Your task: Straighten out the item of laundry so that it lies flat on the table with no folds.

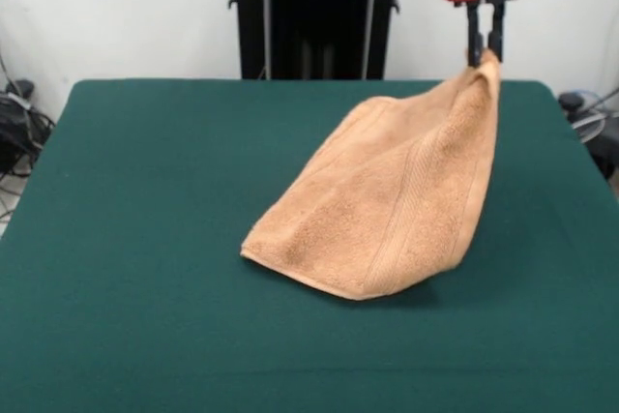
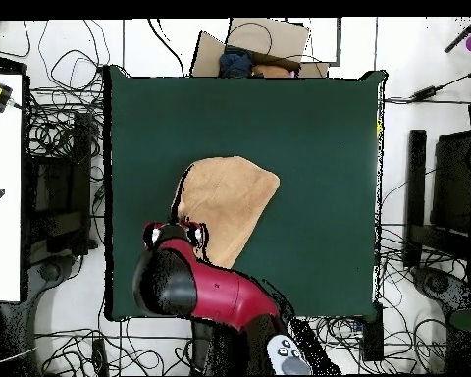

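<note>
The item of laundry, a light orange-tan terry towel with a woven band, is lifted by one corner at the far right and hangs down in a slanted sheet to the table, where its lower edge rests folded. My gripper is shut on that raised corner, high above the green cloth. From overhead, the towel spreads away from the red arm head, which hides the gripper and the held corner.
Cables and black equipment lie on the floor along both sides of the table. A cardboard box sits past the far edge in the overhead view. A white bench stands at the left.
</note>
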Controlling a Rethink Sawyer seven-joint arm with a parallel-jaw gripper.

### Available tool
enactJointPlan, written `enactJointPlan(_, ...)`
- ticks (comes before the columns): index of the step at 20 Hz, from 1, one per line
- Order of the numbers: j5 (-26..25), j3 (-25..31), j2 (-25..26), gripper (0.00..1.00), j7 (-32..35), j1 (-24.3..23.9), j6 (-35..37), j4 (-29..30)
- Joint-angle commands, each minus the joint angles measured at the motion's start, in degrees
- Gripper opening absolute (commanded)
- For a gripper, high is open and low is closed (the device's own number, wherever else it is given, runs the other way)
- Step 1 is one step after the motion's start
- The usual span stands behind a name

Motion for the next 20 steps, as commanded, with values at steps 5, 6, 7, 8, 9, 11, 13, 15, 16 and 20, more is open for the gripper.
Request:
enactJointPlan(5, 1.6, -6.8, -3.2, 0.0, 14.1, 4.1, 2.3, 3.3)
enactJointPlan(6, 2.2, -8.0, -3.2, 0.0, 14.2, 5.6, 2.1, 2.9)
enactJointPlan(7, 2.7, -8.1, -2.0, 0.0, 14.8, 6.4, 1.1, 2.5)
enactJointPlan(8, 2.6, -8.1, -1.0, 0.0, 15.3, 6.8, -0.7, 2.4)
enactJointPlan(9, 2.6, -8.2, -0.5, 0.0, 15.8, 7.1, -2.0, 2.5)
enactJointPlan(11, 2.0, -7.8, 0.2, 0.0, 16.4, 6.6, -3.7, 2.2)
enactJointPlan(13, 2.0, -8.7, -0.2, 0.0, 15.5, 6.7, -2.5, 1.4)
enactJointPlan(15, 2.6, -11.2, -1.5, 0.0, 14.3, 8.0, -0.7, 0.6)
enactJointPlan(16, 2.3, -11.9, -1.6, 0.0, 13.5, 8.1, -0.2, 0.0)
enactJointPlan(20, 1.4, -12.4, -1.0, 0.0, 13.1, 8.2, -0.8, -0.3)
